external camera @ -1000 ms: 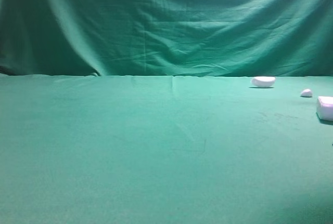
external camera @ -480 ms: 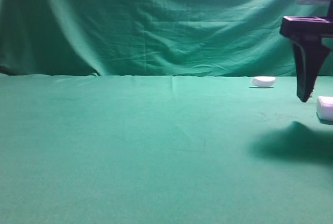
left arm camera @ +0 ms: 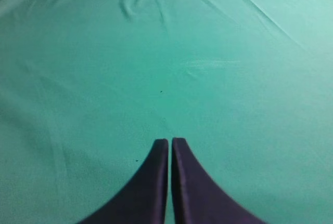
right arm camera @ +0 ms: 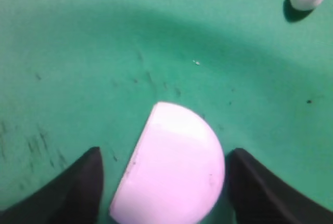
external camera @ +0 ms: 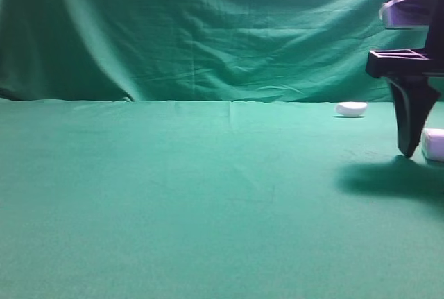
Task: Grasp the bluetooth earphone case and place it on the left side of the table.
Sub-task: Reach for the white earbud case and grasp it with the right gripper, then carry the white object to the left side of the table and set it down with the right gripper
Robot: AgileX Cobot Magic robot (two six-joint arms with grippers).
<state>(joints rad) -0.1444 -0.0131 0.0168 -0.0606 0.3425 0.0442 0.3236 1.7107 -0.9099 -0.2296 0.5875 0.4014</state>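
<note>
- Here, right gripper (right arm camera: pixel 164 182) stood wide open, black fingers (right arm camera: pixel 78 190) flanking the smooth white rounded plastic bluetooth earphone case (right arm camera: pixel 171 167), not touching.
- Left gripper (left arm camera: pixel 170 143) nearly closed, empty, above green cloth table (left arm camera: pixel 234 78).

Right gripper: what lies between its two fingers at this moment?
The bluetooth earphone case lies on the green cloth between the open fingers of the right gripper. The right wrist view shows this.

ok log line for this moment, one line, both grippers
phase: approach | right gripper: open, straddling bluetooth earphone case, not closed | left gripper: shut, over bare cloth | case: on table, right side
</note>
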